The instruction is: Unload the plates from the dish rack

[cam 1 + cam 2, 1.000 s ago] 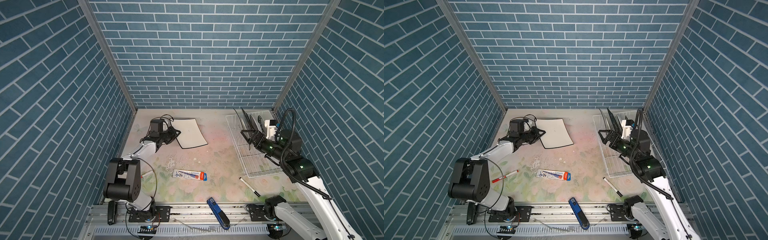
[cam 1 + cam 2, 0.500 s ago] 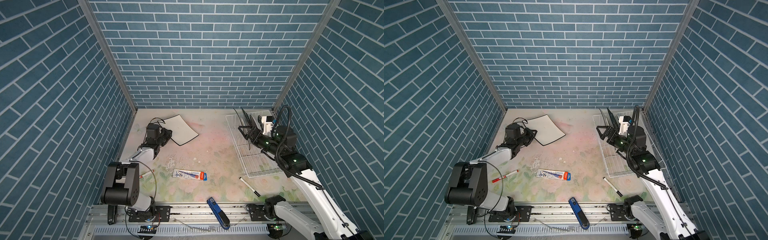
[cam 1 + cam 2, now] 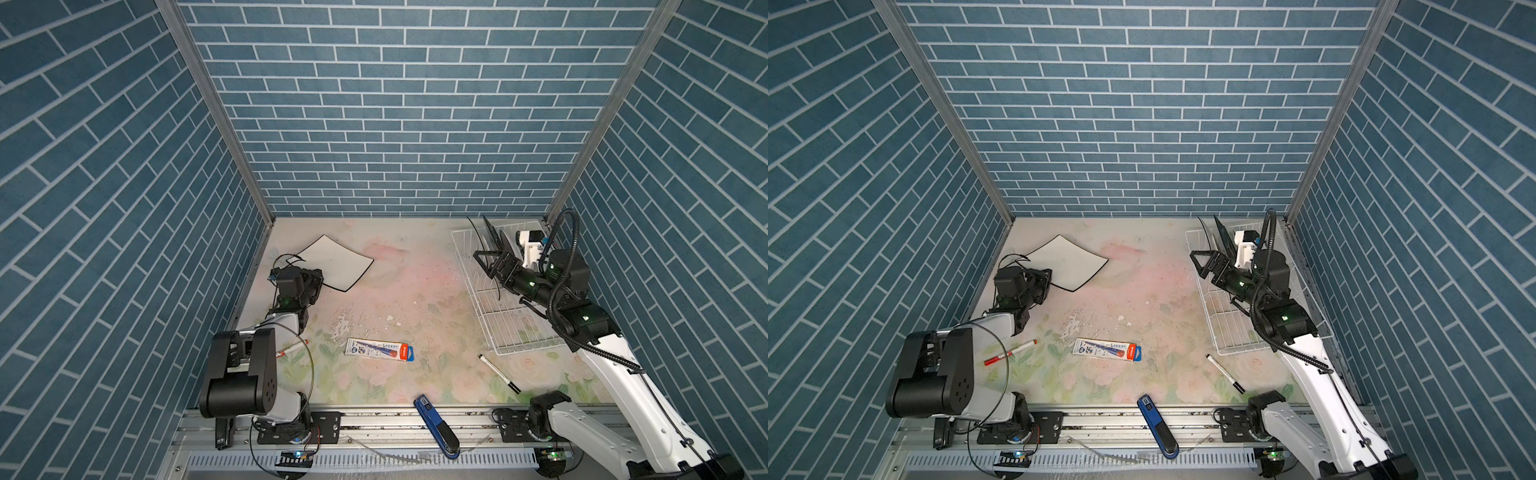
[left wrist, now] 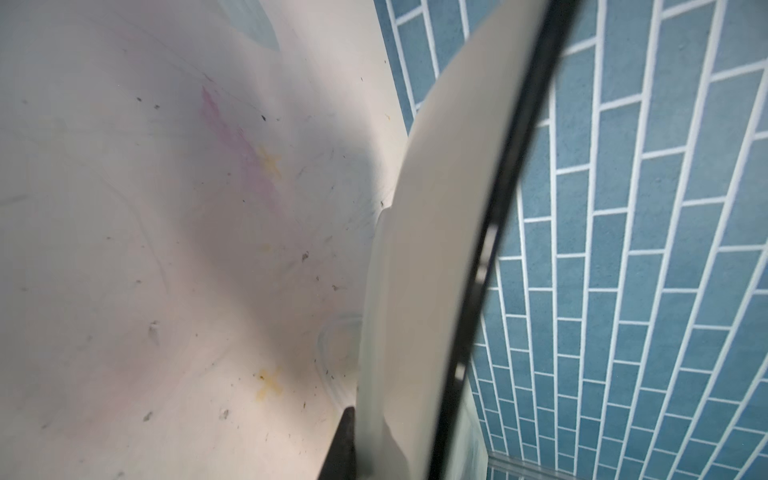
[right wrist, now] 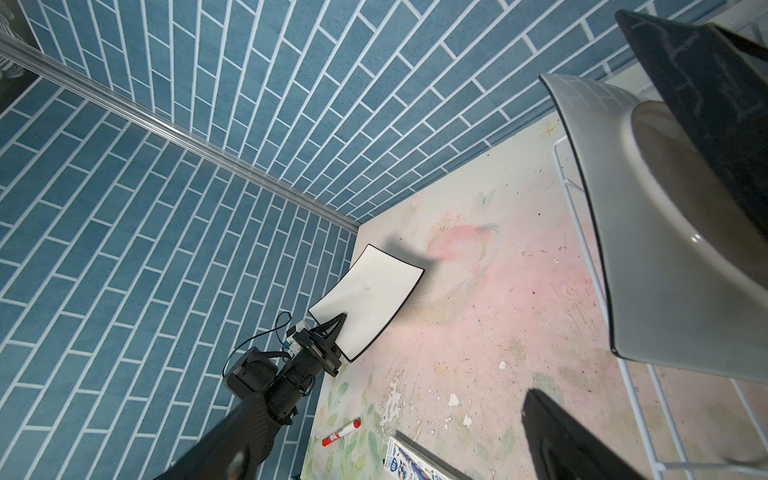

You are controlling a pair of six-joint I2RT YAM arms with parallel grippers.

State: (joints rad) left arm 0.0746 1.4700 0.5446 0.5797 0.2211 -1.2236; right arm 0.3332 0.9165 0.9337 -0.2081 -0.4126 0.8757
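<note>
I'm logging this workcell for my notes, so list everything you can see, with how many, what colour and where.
dish rack: one, white wire, right side
racked plates: at least two, seen edge-on, one white with a black rim, upright at the rack's far end
square plate: one, white with a black rim, far left, held by one edge
pencil pack: one, blue and white with a red end, middle
red marker: one, red and white, near left
black marker: one, near side of the rack
stapler: one, blue, across the front rail
table: one, pale floral top
left gripper: black, shut on the square plate
right gripper: black, open, at the racked plates
</note>
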